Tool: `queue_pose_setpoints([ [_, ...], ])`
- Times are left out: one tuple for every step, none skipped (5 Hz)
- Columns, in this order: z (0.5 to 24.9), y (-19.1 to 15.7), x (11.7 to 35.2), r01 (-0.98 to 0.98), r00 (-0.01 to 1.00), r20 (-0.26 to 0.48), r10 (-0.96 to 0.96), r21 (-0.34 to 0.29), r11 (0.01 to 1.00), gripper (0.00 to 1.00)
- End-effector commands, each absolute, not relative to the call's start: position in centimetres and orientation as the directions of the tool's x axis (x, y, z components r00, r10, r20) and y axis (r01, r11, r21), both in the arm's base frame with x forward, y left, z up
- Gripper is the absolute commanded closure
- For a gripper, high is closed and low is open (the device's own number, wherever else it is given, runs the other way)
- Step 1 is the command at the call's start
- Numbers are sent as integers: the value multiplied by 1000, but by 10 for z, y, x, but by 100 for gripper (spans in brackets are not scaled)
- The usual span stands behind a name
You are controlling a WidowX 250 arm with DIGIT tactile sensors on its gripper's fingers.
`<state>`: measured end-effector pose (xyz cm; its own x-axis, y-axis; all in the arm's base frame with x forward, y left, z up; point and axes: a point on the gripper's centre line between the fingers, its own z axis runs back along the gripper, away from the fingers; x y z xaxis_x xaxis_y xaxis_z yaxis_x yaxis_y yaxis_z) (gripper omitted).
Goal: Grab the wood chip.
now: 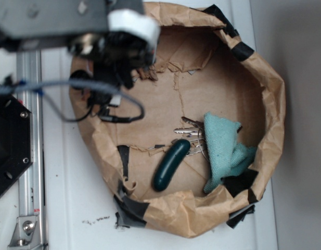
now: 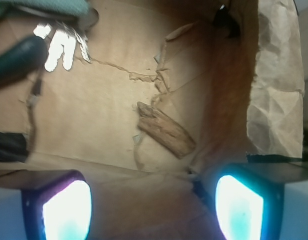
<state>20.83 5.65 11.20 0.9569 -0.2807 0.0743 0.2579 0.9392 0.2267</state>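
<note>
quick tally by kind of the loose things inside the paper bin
wood chip: 1
dark green oblong: 1
teal cloth: 1
bunch of keys: 1
Total: 4

A white counter [image 1: 82, 203] fills the view from above. It looks smooth and clean, with a few tiny dark crumbs [image 1: 95, 221] lying near the bottom. Down the left side runs a shiny metal rail [image 1: 29, 156] with a screw at its lower end. Next to the rail sits a flat black plate [image 1: 9, 146] with small bolts in it. On the right, the white top ends in a straight edge, and past that edge there is a plain grey strip [image 1: 300, 62]. The light is soft and even, with only faint shadows.
</note>
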Motion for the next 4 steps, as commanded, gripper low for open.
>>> queue_pose_setpoints([
  [95, 71, 243, 328, 933, 61, -355, 260, 908, 0],
  [82, 73, 256, 386, 914, 35, -405, 231, 893, 0],
  [71, 70, 264, 477, 871, 47, -489, 155, 865, 0],
  [66, 72, 261, 505, 856, 49, -515, 137, 852, 0],
])
